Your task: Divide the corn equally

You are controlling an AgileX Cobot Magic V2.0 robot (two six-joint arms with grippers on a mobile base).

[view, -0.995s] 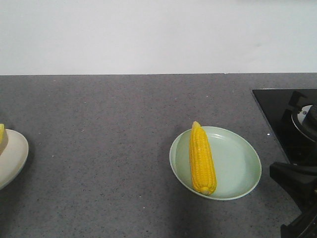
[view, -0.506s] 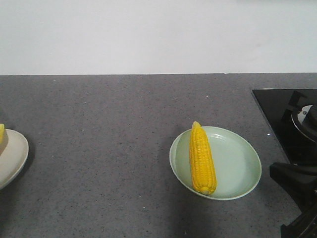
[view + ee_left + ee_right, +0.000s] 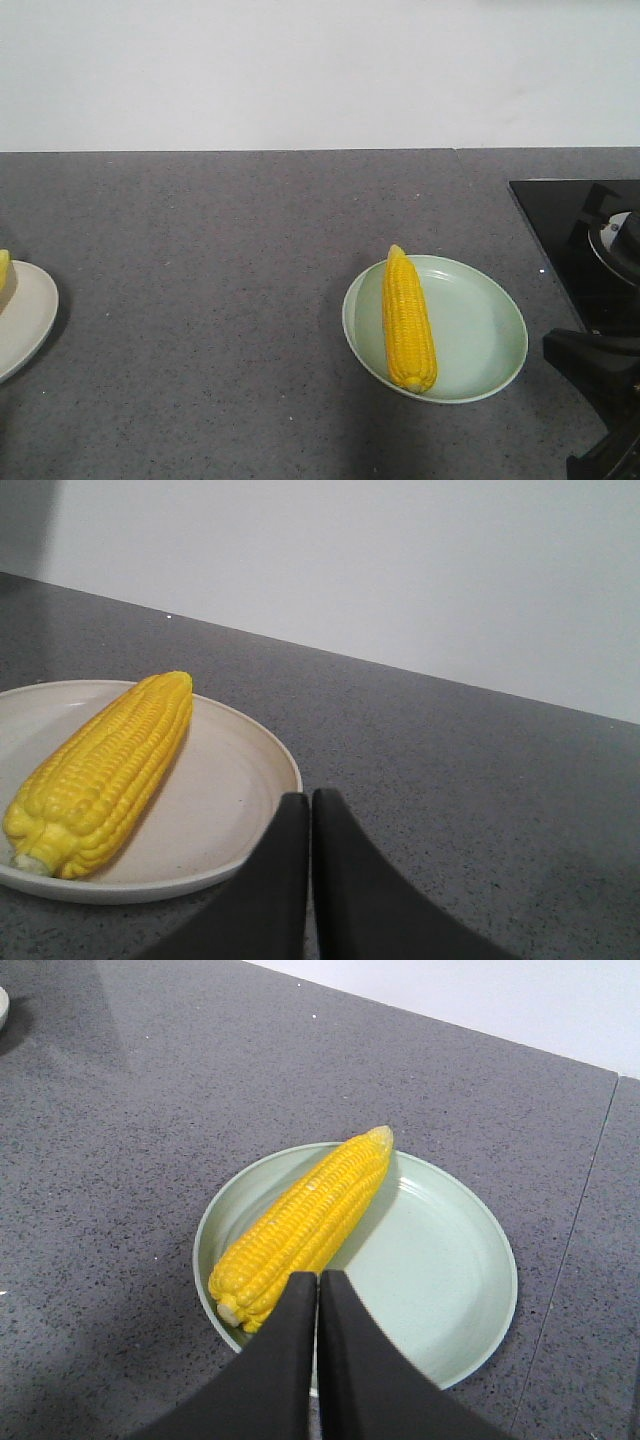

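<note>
One corn cob (image 3: 408, 320) lies lengthwise in the left half of a pale green plate (image 3: 480, 330) on the grey counter; the right wrist view shows the same cob (image 3: 300, 1225) on that plate (image 3: 440, 1260). A second corn cob (image 3: 105, 770) rests on a cream plate (image 3: 230, 790) at the far left, only its edge (image 3: 30, 310) showing in the front view. My left gripper (image 3: 310, 798) hovers shut and empty beside the cream plate's right rim. My right gripper (image 3: 318, 1278) is shut and empty to the right of the green plate.
A black gas hob (image 3: 585, 250) with its burner grate fills the right side of the counter. A white wall (image 3: 320, 70) runs along the back. A seam (image 3: 580, 1220) in the countertop passes right of the green plate.
The cream plate's edge sits in the same place in the front view as a second ago. My left gripper has come down and is still moving; everything else is still.
</note>
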